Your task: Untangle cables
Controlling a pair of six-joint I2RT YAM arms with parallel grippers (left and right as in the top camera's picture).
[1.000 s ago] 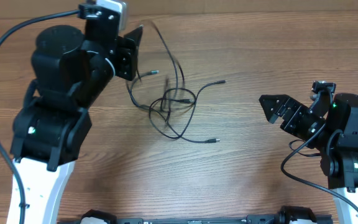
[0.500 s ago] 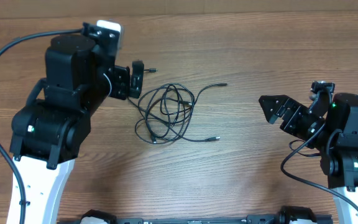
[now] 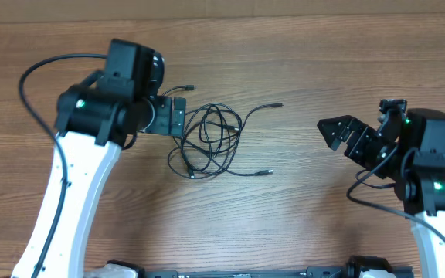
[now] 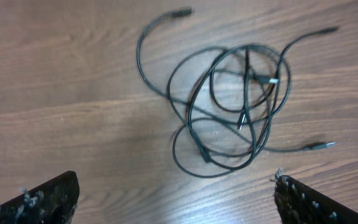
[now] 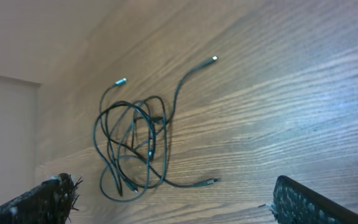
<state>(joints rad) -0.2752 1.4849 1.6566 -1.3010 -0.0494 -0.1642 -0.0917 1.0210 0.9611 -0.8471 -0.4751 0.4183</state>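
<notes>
The cables (image 3: 211,139) are thin black cords with small plug ends, lying coiled together in loose loops on the wooden table. They also show in the left wrist view (image 4: 232,106) and the right wrist view (image 5: 135,146). My left gripper (image 3: 178,117) is open and empty, just left of the coil at its upper edge. My right gripper (image 3: 336,133) is open and empty, well to the right of the coil. Plug ends stick out at the upper right (image 3: 278,104), lower right (image 3: 267,174) and upper left (image 3: 190,88).
The wooden table (image 3: 284,208) stretches around the coil. A thick black arm wire (image 3: 33,69) arcs over the left arm, and another (image 3: 361,201) hangs by the right arm. The table's far edge runs along the top.
My left gripper had the cables lifted a second ago; they have dropped into a flat coil on the table. The left arm has lowered and swung in. The right arm barely moved.
</notes>
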